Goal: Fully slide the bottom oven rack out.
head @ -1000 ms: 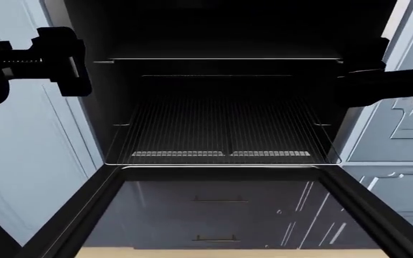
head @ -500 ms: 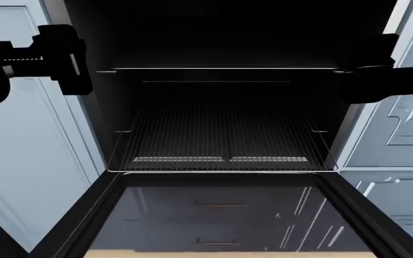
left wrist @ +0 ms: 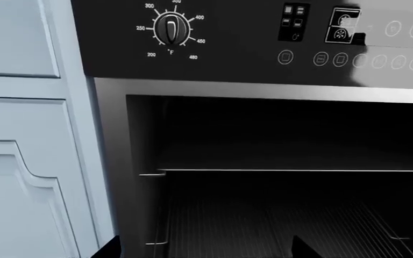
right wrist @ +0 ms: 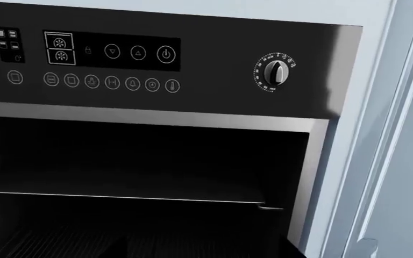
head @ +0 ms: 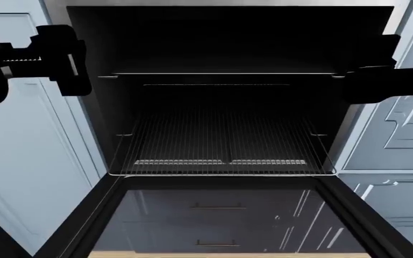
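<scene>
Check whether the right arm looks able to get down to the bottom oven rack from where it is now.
Probably yes. The oven door hangs fully open, and nothing stands between the right tool and the bottom oven rack's front rim. The tool is held well above it, beside the upper rack, so it must drop first.

Renders sharp; oven cavity (head: 221, 43) near black (cabinets (head: 20, 161) evenly lit), arms silhouetted.

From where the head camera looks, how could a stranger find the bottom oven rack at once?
Find the black oven cavity between pale blue cabinets, its glass door folded down flat. The bottom oven rack is the wide grid of thin silvery wires just above the door hinge. The upper rack shows only as one thin bright edge higher up.
</scene>
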### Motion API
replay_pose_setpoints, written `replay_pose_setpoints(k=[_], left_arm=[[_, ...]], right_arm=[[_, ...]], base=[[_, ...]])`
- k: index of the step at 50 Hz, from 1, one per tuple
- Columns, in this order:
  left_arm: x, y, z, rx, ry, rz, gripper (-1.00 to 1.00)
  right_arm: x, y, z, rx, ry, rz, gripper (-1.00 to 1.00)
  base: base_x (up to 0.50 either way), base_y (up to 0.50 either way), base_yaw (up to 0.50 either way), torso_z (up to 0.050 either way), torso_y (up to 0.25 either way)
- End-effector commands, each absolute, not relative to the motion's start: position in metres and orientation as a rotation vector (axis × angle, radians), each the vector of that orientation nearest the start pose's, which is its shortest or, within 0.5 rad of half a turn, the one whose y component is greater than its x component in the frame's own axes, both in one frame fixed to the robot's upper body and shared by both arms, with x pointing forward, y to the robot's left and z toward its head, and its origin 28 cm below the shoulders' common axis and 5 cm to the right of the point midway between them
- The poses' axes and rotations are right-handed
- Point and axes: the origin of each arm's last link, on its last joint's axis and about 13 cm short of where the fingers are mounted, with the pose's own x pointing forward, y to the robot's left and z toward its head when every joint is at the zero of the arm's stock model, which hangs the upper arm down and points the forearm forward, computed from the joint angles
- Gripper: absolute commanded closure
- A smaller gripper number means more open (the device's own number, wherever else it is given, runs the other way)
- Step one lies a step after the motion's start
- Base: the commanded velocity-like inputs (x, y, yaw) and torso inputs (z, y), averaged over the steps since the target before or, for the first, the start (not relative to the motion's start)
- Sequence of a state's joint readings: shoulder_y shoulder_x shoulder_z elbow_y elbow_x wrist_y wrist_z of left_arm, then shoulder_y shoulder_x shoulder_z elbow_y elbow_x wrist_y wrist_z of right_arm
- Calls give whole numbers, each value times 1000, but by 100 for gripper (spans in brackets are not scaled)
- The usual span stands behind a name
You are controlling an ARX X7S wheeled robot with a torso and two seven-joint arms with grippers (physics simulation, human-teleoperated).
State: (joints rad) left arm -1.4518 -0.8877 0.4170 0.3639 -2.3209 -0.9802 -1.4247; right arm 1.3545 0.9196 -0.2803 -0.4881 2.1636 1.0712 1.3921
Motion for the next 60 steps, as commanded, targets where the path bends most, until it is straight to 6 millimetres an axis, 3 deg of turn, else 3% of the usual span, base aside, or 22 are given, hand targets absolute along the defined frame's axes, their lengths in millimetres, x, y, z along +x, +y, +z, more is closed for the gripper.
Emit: replay_pose_setpoints(k=[1,20,44,60], left_arm=[[184,254,369,-72,173,-75,-100],[186,249,379,-50,192,-86,-100],[186,248,382,-49,201,-95,-100],[188,248,378,-51,212,-94,-100]], right_arm=[[174,-152,351,-45,24,-20,-100],[172,-157,368,-47,40,-37,-100],[174,-158,374,-44,54,-37,-100],[178,-157,368,-31,74,-25,-100]], base=[[0,0,0,0,0],[0,0,0,0,-237],[0,0,0,0,-250],[0,0,0,0,-249]])
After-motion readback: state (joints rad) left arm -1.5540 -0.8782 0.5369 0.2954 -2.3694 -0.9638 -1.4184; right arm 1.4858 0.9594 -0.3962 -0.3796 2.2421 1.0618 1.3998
